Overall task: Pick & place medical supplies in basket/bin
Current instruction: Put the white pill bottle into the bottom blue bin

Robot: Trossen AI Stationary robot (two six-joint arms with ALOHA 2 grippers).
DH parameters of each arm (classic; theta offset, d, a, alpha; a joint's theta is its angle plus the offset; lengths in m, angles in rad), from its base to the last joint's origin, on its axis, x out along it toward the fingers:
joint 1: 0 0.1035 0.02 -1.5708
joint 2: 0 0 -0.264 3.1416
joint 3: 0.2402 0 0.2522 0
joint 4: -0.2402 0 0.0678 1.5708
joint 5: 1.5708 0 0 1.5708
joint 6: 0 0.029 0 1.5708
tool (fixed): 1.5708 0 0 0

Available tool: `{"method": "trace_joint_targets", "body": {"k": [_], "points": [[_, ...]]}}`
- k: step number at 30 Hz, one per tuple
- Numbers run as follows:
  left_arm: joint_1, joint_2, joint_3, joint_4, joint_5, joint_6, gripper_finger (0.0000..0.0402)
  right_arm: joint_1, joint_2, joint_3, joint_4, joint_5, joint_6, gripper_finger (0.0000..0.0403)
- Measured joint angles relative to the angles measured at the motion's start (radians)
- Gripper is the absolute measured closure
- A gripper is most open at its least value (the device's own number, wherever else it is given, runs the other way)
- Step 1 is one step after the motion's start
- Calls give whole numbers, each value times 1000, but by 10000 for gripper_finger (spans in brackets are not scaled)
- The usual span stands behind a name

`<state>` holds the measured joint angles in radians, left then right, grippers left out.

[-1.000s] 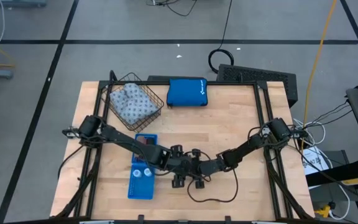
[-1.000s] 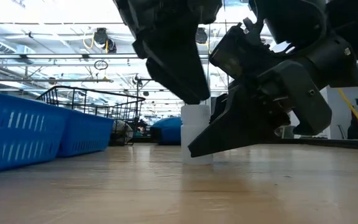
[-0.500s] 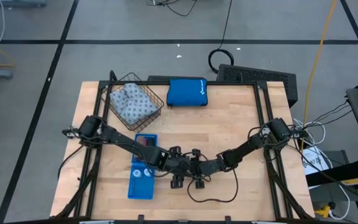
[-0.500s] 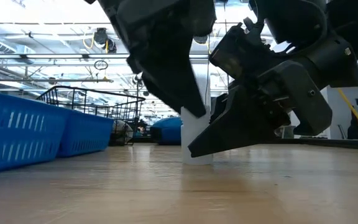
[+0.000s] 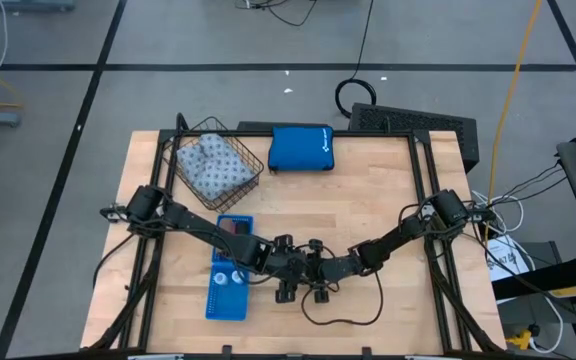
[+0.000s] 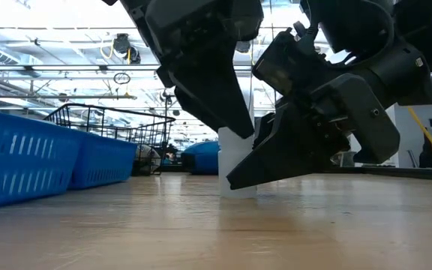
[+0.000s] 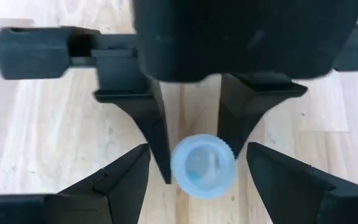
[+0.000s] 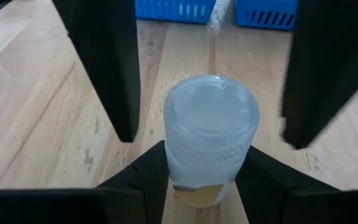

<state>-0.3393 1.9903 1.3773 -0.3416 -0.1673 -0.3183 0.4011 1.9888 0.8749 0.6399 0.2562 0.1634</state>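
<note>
A small white bottle (image 8: 209, 134) with a ribbed cap stands upright on the table near its front middle, also seen in the low view (image 6: 235, 171). My right gripper (image 8: 207, 171) is shut on it. My left gripper (image 7: 197, 152) is open above it, fingers pointing down, one on each side of the bottle and apart from it. The grey-blue patterned pack (image 5: 211, 165) lies in the wire basket (image 5: 255, 158). Two white discs (image 5: 229, 277) and a dark roll (image 5: 233, 227) lie in the blue tray (image 5: 212, 300). The pink roll is in the blue tray too. My right gripper pinches the bottle's body (image 8: 185, 177) between its two fingers, below the cap at the height of the yellowish label. The fingers come slanting down from the table's right side. The bottle stands upright with its base on the table (image 6: 237, 195).
The bright blue zip pouch (image 5: 301, 148) lies at the far edge, right of the basket. A loop of black cable (image 5: 340, 318) lies on the table near the front edge. The two grippers stand close together over the bottle. Bare wood shows on the right half.
My left gripper has come down a little over the bottle and closer around it, still open. My right gripper and the bottle have kept still.
</note>
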Motion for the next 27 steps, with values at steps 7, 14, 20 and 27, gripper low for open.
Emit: {"method": "trace_joint_targets", "body": {"k": [7,14,20,27], "points": [[9,30,1,22,4,-4,186,0,0,0,-2,0,5,254],[14,30,1,27,11,-4,243,0,0,-1,-2,0,8,250],[14,30,1,27,19,-4,236,0,0,-1,-1,-6,5,256],[14,24,1,27,42,-3,190,-1,0,-1,-1,-24,2,248]]}}
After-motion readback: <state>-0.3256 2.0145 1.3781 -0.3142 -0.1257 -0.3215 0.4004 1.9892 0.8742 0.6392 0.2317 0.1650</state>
